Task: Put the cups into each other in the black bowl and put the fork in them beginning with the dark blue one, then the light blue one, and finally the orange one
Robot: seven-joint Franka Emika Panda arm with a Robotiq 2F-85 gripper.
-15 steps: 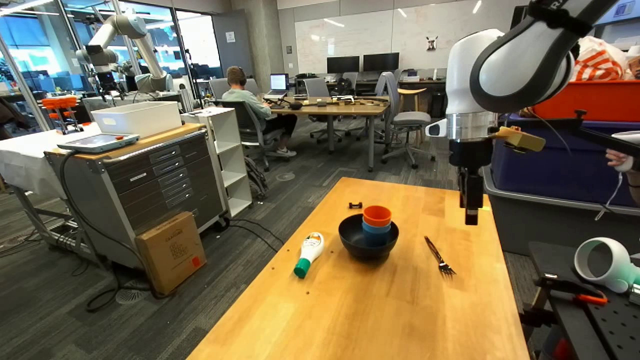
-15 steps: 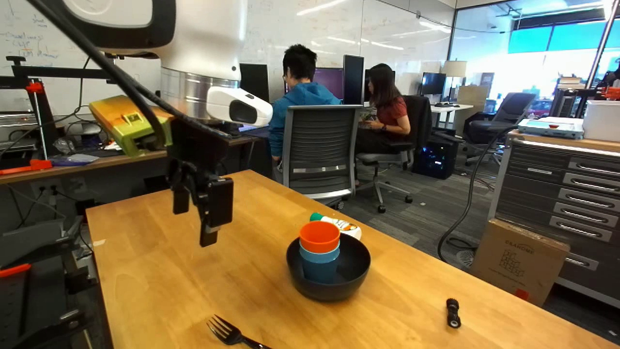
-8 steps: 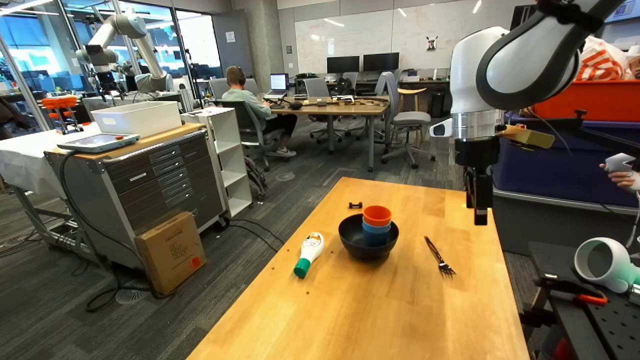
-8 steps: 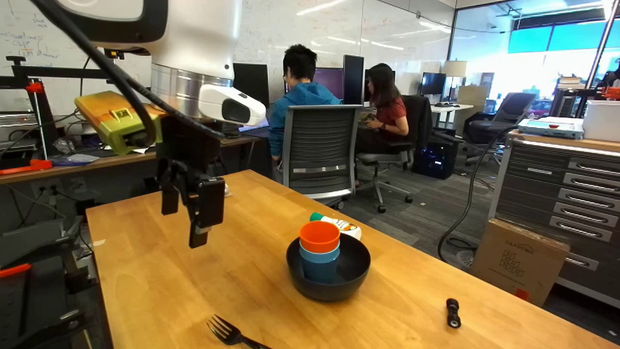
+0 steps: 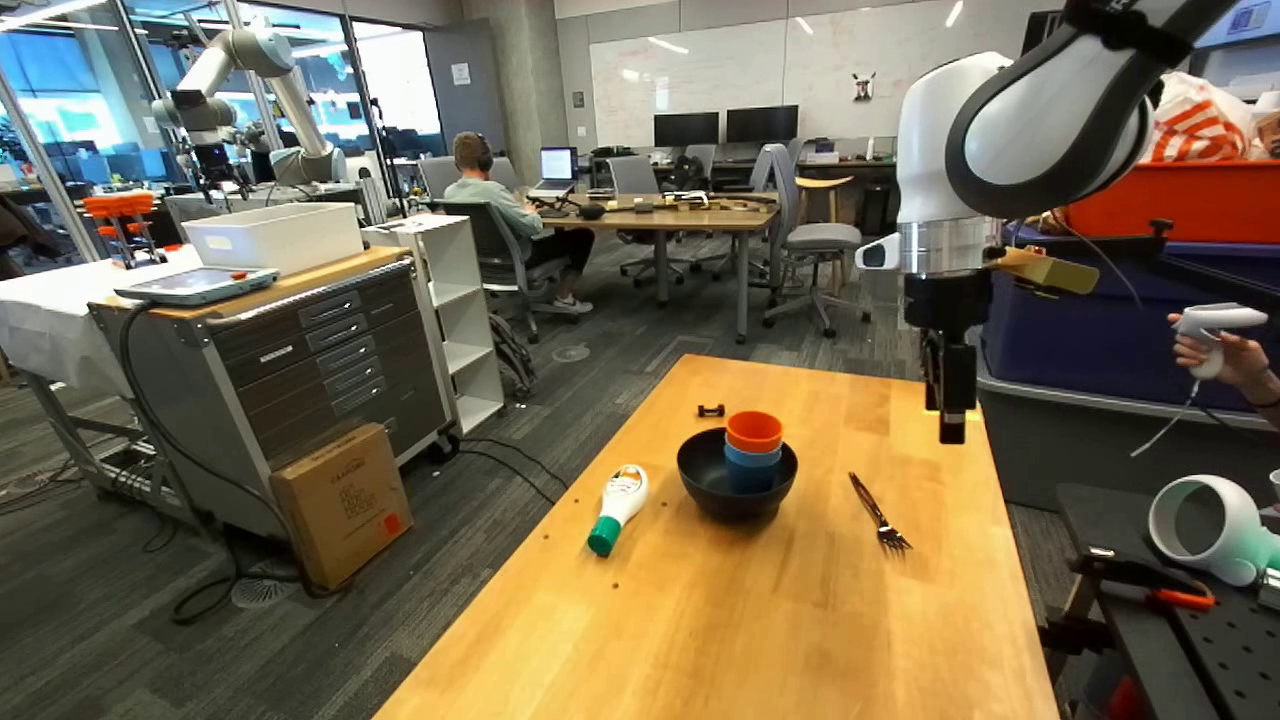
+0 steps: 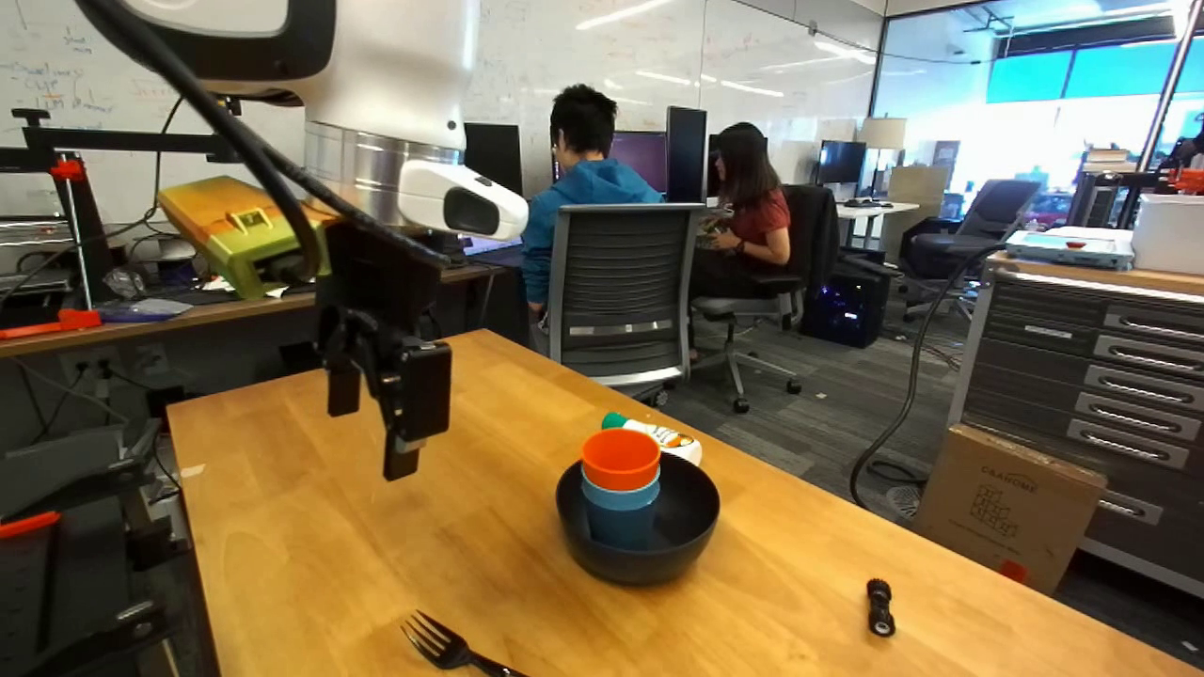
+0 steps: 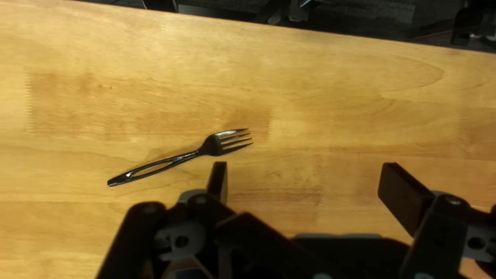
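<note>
Hovering empty, jaws spread wide, the hand has the fork off toward nine o'clock in the wrist view — an uncorrected descent could miss it.

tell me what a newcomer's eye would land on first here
Probably the bright orange cup, topping the blue cups stacked in the black bowl. Next, likely the black fork, lying on the wooden table apart from the bowl, and the dark fingers hanging open above the table. A white bottle with a green cap lies on the bowl's other side from the fork.
</note>
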